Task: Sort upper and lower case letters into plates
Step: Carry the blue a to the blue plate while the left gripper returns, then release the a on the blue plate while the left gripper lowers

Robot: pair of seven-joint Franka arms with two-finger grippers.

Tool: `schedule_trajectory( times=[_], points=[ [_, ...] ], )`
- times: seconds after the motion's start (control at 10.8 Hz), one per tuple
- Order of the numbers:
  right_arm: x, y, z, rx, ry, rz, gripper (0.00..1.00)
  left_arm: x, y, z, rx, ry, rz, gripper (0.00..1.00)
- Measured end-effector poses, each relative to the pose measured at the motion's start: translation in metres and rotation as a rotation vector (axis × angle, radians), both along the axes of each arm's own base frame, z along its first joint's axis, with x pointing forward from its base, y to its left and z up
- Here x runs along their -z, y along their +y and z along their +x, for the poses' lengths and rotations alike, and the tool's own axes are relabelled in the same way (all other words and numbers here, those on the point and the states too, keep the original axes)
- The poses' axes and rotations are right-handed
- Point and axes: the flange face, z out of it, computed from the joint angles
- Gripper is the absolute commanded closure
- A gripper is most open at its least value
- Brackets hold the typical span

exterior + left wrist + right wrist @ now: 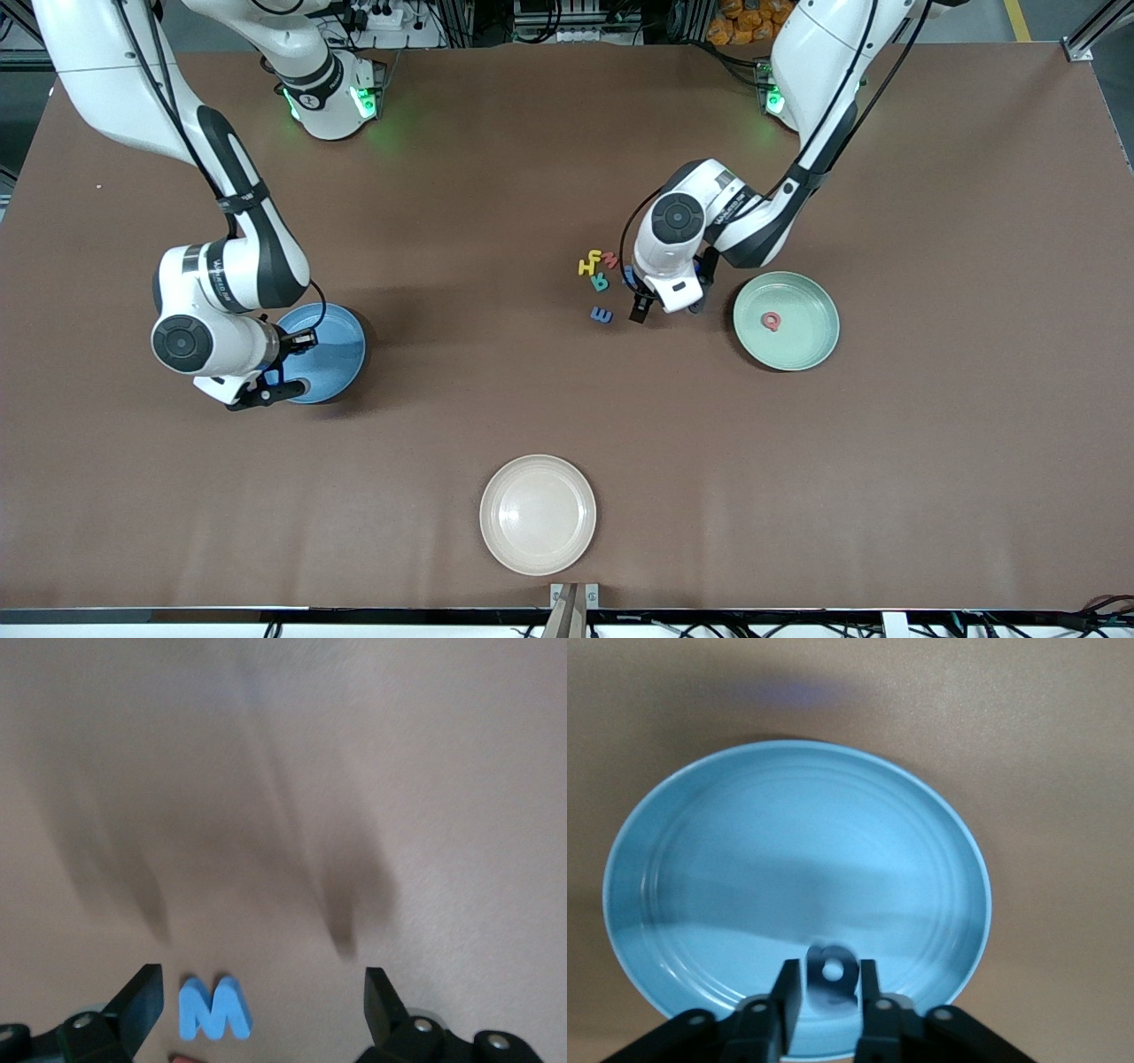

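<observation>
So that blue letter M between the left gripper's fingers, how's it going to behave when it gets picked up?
The blue letter M looks thick and spongy, like foam, so probably very light and slightly squashy. Lying flat on the table, it shouldn't roll. Being narrow between the open fingers of the left gripper, it may twist if pinched off-centre.

front cam high, faces robots; wrist cams close, looking down; blue plate (332, 354) shared w/ right wrist.

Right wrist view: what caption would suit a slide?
Right gripper over the blue plate, a small dark letter between its fingers.
</observation>
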Motion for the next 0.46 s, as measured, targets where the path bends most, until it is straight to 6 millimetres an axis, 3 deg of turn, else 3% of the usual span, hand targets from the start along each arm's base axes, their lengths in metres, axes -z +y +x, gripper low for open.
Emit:
schedule_trajectory(
  times=[0.28,0.46],
  points=[
    [-0.021,0.002,0.012,-0.002,-0.047,0.003,0.00,0.008,-0.014,-0.015,-0.024,0.013,0.010,0.00],
    [-0.078,0.000,0.024,0.004,-0.128,0.005,0.00,0.012,-0.020,-0.022,-0.031,0.004,-0.002,0.00]
  ],
)
